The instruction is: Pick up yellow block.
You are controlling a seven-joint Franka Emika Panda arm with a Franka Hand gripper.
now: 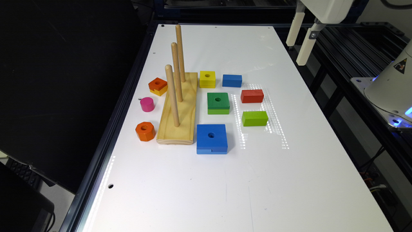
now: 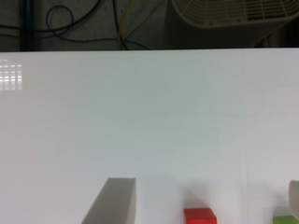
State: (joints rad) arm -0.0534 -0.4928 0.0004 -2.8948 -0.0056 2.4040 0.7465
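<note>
The small all-yellow wooden square block (image 1: 207, 79) with a round hole in its top sits untouched on the white tabletop (image 1: 199, 180), just beside the far end of the pale wooden base (image 1: 180, 109) that carries 3 upright dowel pegs. On the exterior view's right of it lies a solid blue rectangular block (image 1: 232, 80); nearer the camera is a green holed square block (image 1: 218, 102), and nearer again a larger blue holed square block (image 1: 211, 139).

The white gripper (image 1: 299, 40) hangs high over the far edge of the table on the exterior view's right, well apart from the yellow block and touching nothing. In the wrist view its 2 fingers (image 2: 114, 201) stand widely apart with bare table between them — nothing is held. That view also catches a red rectangular block (image 2: 200, 216) and a lime-green rectangular block (image 2: 286, 219) at the frame's edge; in the exterior view these 2 lie between the gripper and the holed squares.

By my judgement the task is at its very start: no approach, no descent, no grasp. All of it is left — travel across to above the yellow block, line the spread fingers over 2 opposite faces, come down clear of the blue rectangular block and the nearest peg, close, and lift
</note>
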